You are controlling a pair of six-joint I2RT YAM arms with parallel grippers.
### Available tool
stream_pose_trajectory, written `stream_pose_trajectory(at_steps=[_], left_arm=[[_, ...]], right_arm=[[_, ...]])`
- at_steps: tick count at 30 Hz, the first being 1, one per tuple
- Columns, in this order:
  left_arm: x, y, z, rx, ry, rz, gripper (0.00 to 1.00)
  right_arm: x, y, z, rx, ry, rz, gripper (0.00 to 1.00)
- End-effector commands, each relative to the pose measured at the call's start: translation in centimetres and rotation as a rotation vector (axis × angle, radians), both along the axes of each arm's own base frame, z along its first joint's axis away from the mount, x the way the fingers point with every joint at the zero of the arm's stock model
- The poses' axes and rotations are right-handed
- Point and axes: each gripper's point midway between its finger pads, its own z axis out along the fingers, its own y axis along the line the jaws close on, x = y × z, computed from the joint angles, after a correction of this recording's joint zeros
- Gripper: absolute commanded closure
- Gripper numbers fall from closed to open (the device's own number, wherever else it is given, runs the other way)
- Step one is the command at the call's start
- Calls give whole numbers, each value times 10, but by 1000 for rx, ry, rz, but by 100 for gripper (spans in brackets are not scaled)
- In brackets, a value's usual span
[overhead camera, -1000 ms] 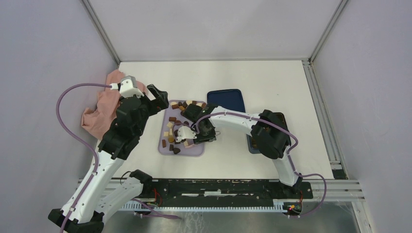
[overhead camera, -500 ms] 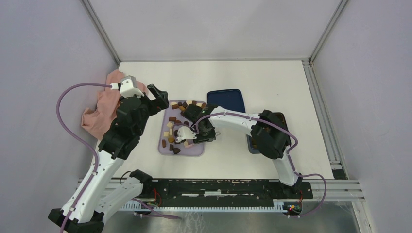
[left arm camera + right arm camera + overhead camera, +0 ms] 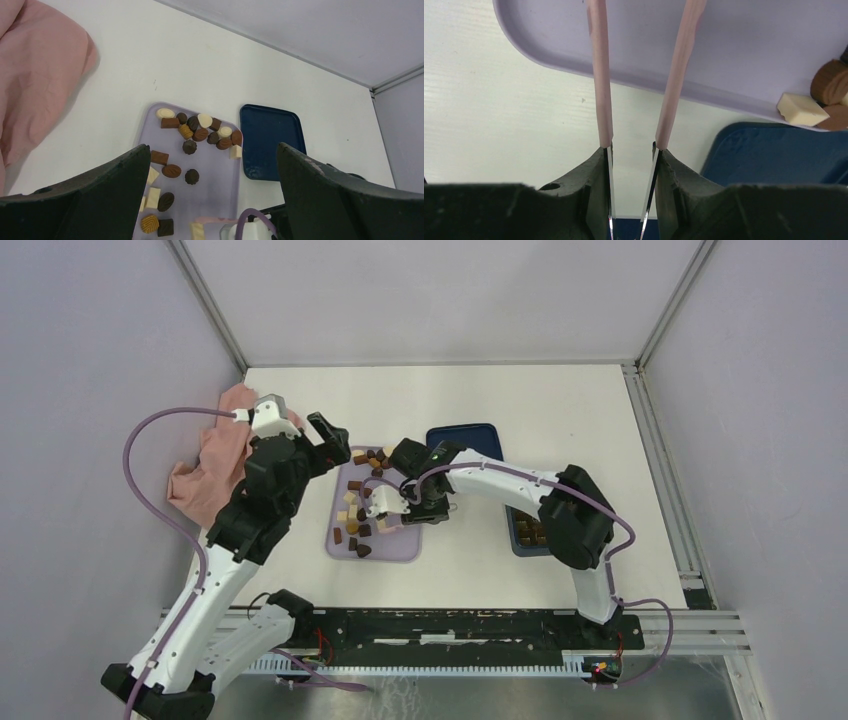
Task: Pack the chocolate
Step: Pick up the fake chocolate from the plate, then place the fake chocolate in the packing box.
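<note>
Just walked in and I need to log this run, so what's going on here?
The right end effector is clamped on pink tongs, which extend over the lilac tray where loose chocolate pieces lie scattered. The tong tips are outside the wrist view, so I cannot tell whether they hold a piece. The left end effector hangs wide open near the tray's far left corner, holding nothing.

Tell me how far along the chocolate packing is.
Done: cannot judge; what is in the box is too small to see. In hand: right hand holds pink tongs reaching over the lilac tray. Left: many chocolates lie loose on that tray.
</note>
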Motion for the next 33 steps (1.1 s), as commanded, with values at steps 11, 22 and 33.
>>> stream_pose_trajectory(at_steps=[11,22,33], left_arm=[[15,-14,8,-40,-48,-36,0],[51,-53,2,-58,-35,-151,0],[90,-92,-13,-46,-4,-267,0]], right_arm=[[24,-35,89,250,-74,-111,77],[41,-152,103,261,-171,-375,76],[25,-312,76,177,-206,-819,76]])
